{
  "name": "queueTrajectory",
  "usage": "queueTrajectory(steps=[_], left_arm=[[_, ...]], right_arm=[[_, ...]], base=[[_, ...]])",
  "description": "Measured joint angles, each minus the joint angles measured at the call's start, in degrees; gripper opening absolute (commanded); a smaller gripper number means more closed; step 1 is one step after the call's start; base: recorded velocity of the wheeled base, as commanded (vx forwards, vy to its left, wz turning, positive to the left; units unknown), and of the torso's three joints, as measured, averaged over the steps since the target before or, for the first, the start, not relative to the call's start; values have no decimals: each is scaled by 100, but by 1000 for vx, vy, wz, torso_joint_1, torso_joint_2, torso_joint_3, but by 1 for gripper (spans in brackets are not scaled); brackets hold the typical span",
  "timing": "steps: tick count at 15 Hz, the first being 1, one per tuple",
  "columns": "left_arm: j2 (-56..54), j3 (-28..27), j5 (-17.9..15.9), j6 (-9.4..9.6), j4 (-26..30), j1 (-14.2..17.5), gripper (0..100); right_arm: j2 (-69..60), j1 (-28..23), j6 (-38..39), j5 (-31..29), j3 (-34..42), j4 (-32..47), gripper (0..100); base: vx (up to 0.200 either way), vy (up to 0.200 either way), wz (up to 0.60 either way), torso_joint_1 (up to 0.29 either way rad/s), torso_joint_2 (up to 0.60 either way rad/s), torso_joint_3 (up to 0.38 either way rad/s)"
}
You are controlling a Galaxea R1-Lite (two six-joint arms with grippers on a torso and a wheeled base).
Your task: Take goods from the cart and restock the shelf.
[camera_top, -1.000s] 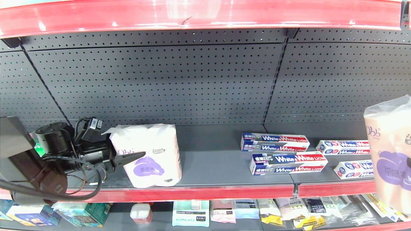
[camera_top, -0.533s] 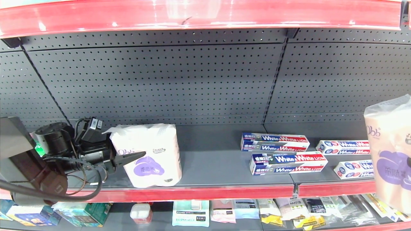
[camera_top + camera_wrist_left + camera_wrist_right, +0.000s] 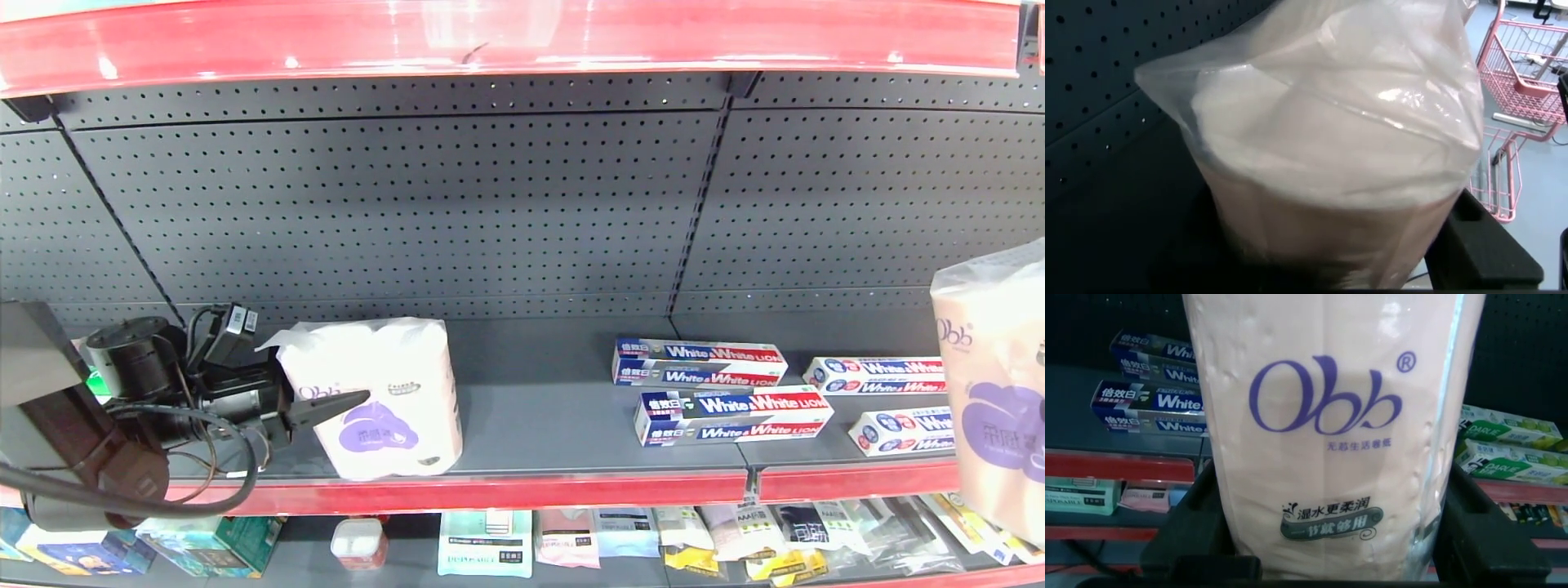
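Left gripper (image 3: 347,390) clamps white roll pack (image 3: 400,363) at front-left edge of shelf (image 3: 522,492); bare deck (mid-shelf) runs to toothpaste boxes (image 3: 718,392). Right gripper (image 3: 1331,539) grips second pack (image 3: 992,384) before the front edge.

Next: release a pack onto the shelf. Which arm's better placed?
Left. The left gripper holds the white plastic-wrapped tissue pack on the grey metal shelf; the right gripper holds the peach plastic-wrapped tissue pack out in front of it.

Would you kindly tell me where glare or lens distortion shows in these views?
Head view: white glare streaks the upper red shelf edge, which also bows from lens distortion. Left wrist view: the left tissue pack carries a bright highlight on its wrap. Right wrist view: the right tissue pack has a bright streak down the right edge of its wrap.
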Motion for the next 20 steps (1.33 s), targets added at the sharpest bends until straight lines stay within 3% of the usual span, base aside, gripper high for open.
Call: queueTrajectory(steps=[3,4,10,13,14,19,20], left_arm=[[0,15,-16,-4,2,-5,0],[0,15,-22,-4,9,-5,100],[-16,98,-39,-48,-139,-11,100],[-163,301,-9,-345,-396,-9,100],[-258,439,5,-362,-396,-9,100],[-607,627,514,-345,-400,30,100],[-660,638,752,-371,-402,30,100]], right_arm=[[-10,4,-2,-12,-6,0,0],[-11,1,-2,-15,-22,0,0],[-13,9,0,-12,-28,2,0],[-11,9,-2,-9,-35,0,0],[-7,9,0,-9,-44,0,0],[11,17,-2,0,-44,-1,0],[9,17,-2,0,-44,-1,0]], base=[[0,0,0,0,0,0],[0,0,0,0,0,0],[0,0,0,0,0,0],[0,0,0,0,0,0],[0,0,0,0,0,0],[0,0,0,0,0,0],[0,0,0,0,0,0]])
